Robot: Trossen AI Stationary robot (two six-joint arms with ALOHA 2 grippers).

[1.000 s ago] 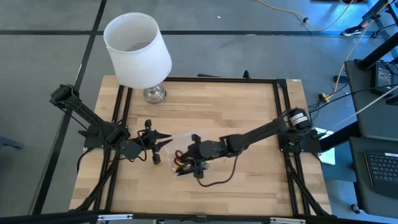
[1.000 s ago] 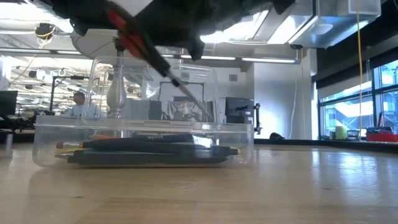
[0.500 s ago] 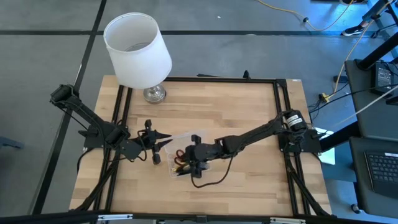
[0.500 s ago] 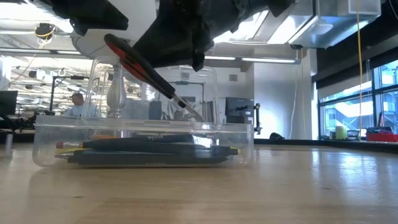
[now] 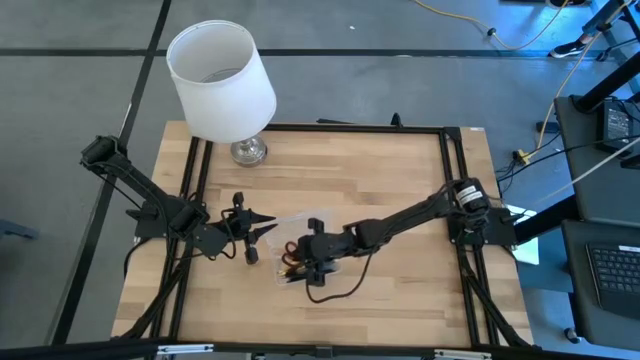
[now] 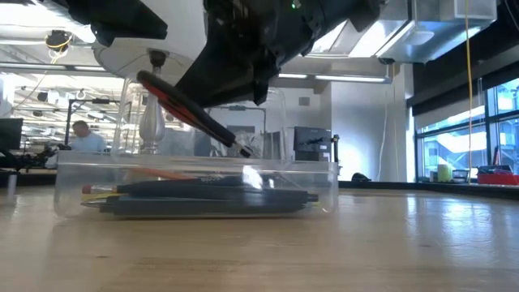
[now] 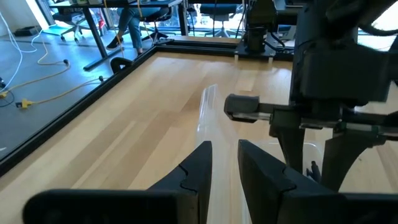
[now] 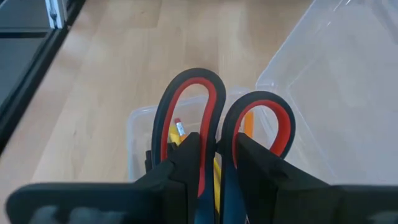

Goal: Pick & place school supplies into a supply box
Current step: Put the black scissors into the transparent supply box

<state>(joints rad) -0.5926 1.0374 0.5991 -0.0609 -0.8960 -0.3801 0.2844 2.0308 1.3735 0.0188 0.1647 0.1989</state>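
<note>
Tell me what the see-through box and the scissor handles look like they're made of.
Shallow clear box: likely glossy plastic; pencils show through its walls. Red-and-black scissor handles: probably moulded plastic, red lining perhaps rubbery, with a smooth matte look.

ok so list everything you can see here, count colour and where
scissors: one pair, red and black handles, held tilted over the supply box
supply box: one, clear plastic, near the table's front, its lid open
pencils and pens: several, dark, yellow and orange, lying flat in the supply box
lamp: one, white shade on a silver base, back left corner of the table
table: one, light wood with a black frame
people: two, one seated far back in the room, one with only the legs showing at a desk beyond the table's back right corner
left pincer: one, dark, beside the supply box's left end, holding nothing visible
right pincer: one, dark, shut on the scissors
</note>
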